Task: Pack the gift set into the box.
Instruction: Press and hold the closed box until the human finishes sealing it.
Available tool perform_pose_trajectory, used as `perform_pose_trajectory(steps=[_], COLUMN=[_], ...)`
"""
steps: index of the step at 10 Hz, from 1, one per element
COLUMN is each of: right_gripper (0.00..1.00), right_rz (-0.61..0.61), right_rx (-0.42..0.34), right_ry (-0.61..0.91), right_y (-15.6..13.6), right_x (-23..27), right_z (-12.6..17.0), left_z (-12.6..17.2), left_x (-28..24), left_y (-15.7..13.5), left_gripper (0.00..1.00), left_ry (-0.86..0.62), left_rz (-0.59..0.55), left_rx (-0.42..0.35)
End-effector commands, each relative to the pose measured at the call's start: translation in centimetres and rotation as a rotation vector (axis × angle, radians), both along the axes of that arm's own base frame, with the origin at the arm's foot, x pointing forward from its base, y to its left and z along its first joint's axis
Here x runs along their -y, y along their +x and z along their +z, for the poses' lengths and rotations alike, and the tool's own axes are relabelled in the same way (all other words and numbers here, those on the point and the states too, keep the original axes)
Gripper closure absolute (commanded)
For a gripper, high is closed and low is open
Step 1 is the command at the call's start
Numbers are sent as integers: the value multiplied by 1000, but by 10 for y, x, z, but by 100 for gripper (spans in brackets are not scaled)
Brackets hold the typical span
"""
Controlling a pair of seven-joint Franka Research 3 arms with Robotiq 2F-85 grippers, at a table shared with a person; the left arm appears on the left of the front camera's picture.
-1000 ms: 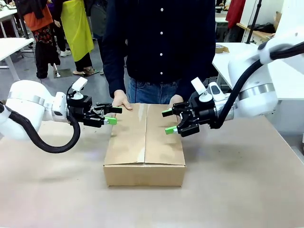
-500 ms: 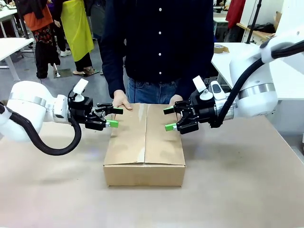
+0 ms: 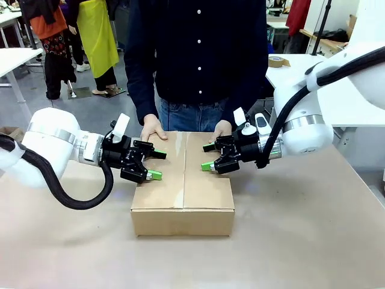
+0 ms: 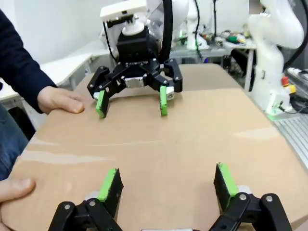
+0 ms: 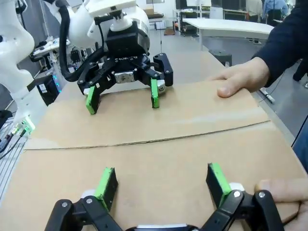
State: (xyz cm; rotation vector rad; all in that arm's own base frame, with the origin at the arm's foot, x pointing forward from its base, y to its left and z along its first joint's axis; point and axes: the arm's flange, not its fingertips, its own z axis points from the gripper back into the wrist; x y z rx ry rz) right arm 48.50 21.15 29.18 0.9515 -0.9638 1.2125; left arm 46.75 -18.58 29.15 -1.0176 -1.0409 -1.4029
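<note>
We see the box [image 3: 183, 180] in the middle of the tan surface [image 3: 313, 241], its top flaps folded flat and meeting along a centre seam. Our left pincer [image 3: 160, 164] hovers over the left flap and our right pincer [image 3: 206, 157] over the right flap. Both have their fingers spread wide and hold nothing, and they face each other across the seam. We cannot tell whether the green pads touch the cardboard. The person stands at the far edge, one hand [image 3: 153, 129] resting on the far left corner of the box top and the other hand [image 3: 223, 127] on the far right corner. Behind lies a grey floor [image 3: 78, 108]. A white table [image 3: 15, 57] stands at the left, and a roll of tape [image 3: 280, 61] sits on another at the right.
</note>
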Motion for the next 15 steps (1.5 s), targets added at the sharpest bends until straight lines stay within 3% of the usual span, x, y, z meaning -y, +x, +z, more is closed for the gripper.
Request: perform_pose_trajectory(steps=[1, 3, 4, 5, 15], right_gripper=[0, 0, 0, 0, 0], right_rz=[2, 88, 24, 24, 24], right_rx=[58, 97, 23, 23, 23], right_ry=[-74, -118, -25, -25, -25], right_y=[5, 2, 3, 3, 3], right_x=[-5, -8, -3, -3, -3], right_z=[-12, -17, 2, 2, 2], left_z=[-4, 0, 1, 5, 5], left_x=[1, 2, 3, -2, -2], left_y=[1, 5, 9, 5, 5], left_gripper=[0, 0, 0, 0, 0], left_ry=[70, 42, 38, 33, 33], left_rz=[81, 116, 125, 56, 56], left_rx=[-1, -9, -48, 2, 2])
